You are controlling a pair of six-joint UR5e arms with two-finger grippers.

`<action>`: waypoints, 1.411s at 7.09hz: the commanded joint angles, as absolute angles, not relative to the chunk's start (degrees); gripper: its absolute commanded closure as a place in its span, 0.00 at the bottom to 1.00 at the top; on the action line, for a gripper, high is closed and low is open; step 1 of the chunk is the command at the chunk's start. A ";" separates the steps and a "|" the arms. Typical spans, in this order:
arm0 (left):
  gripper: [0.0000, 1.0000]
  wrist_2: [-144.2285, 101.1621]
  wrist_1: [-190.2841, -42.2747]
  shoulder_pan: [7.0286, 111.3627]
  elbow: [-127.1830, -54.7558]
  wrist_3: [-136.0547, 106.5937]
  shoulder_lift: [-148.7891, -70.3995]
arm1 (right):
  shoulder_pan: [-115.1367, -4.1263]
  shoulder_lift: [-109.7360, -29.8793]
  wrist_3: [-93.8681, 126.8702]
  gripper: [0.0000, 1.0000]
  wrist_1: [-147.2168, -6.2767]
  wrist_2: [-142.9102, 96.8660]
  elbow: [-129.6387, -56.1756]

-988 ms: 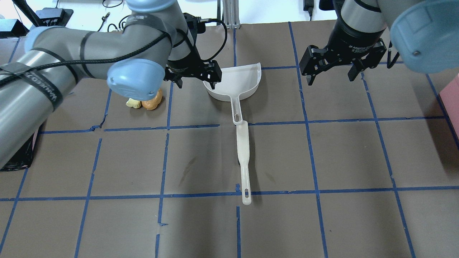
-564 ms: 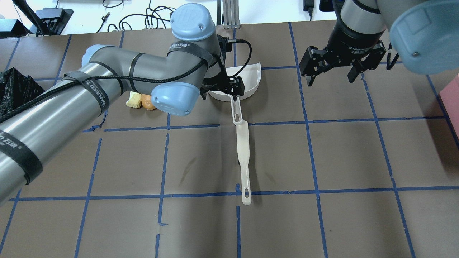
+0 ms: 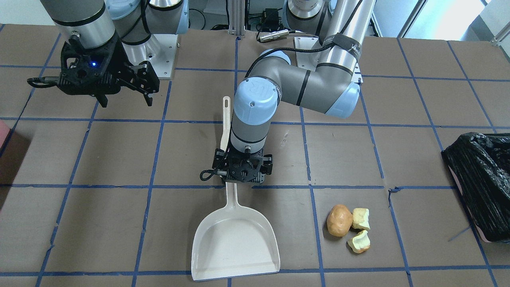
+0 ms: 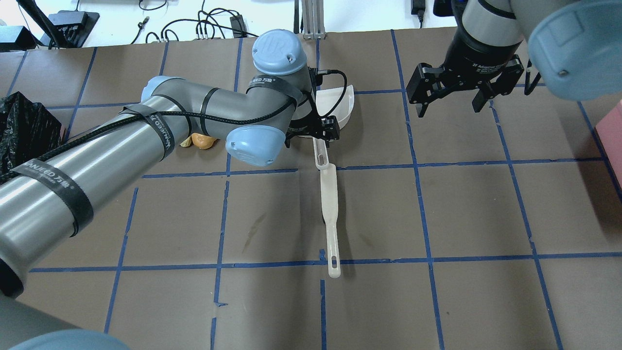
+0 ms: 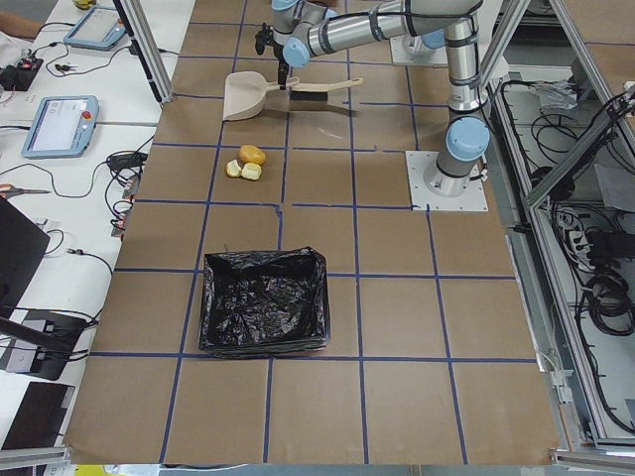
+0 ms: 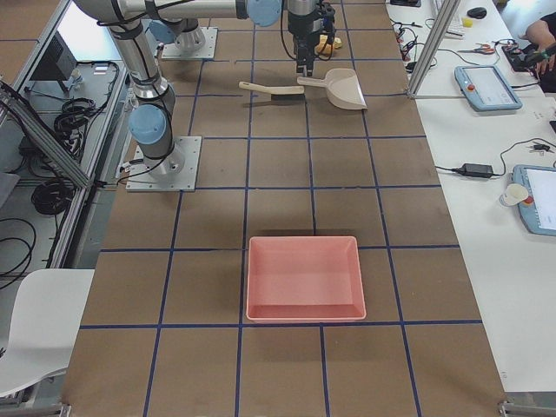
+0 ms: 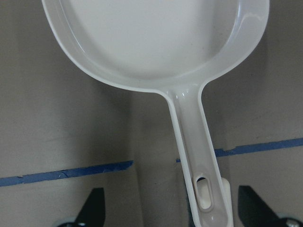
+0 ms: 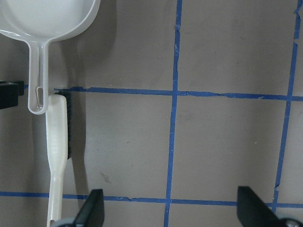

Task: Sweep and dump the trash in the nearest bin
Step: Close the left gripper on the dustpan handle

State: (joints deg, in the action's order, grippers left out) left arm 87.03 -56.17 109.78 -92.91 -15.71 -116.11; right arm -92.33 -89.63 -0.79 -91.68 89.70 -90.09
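Note:
The trash lies in a cluster: a brownish-orange lump (image 3: 339,225) and two pale chunks (image 3: 361,218) (image 3: 359,241). In the overhead view my left arm mostly hides it, with only the lump (image 4: 204,141) and a bit of a pale chunk showing. A white dustpan (image 3: 235,243) lies beside it, its handle (image 7: 194,146) end to end with a white brush (image 4: 330,209). My left gripper (image 3: 242,175) is open, its fingers (image 7: 92,210) on either side of the dustpan handle and not touching it. My right gripper (image 4: 448,108) is open and empty, hovering apart. The black-bagged bin (image 3: 482,183) stands at the table's left end.
A pink tray (image 6: 304,276) with no bag sits toward the table's right end, and its edge (image 4: 612,136) shows in the overhead view. Blue tape lines grid the brown table (image 4: 437,218). Cables and boxes lie beyond the far edge.
My left arm has swung right, and its gripper has moved from the dustpan's left rim to above the handle. The right arm, dustpan, brush and trash have not moved.

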 commanded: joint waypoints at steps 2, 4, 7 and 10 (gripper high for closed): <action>0.00 87.01 -55.11 111.35 -92.46 -17.05 -118.65 | -92.37 -89.65 -0.88 0.01 -91.67 89.82 -90.09; 0.06 86.92 -54.76 111.88 -92.37 -18.46 -118.92 | -92.37 -89.74 -0.88 0.02 -91.67 89.91 -90.09; 0.26 86.92 -54.49 112.06 -92.29 -18.81 -120.06 | -92.37 -89.74 -0.88 0.02 -91.67 89.91 -90.09; 0.69 87.01 -54.49 112.06 -92.02 -18.20 -119.45 | -92.37 -89.65 -0.88 0.02 -91.67 89.82 -90.09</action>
State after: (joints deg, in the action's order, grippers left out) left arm 87.00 -54.54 112.03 -92.22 -18.32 -119.83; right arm -92.37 -89.66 -0.88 -91.67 89.84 -90.09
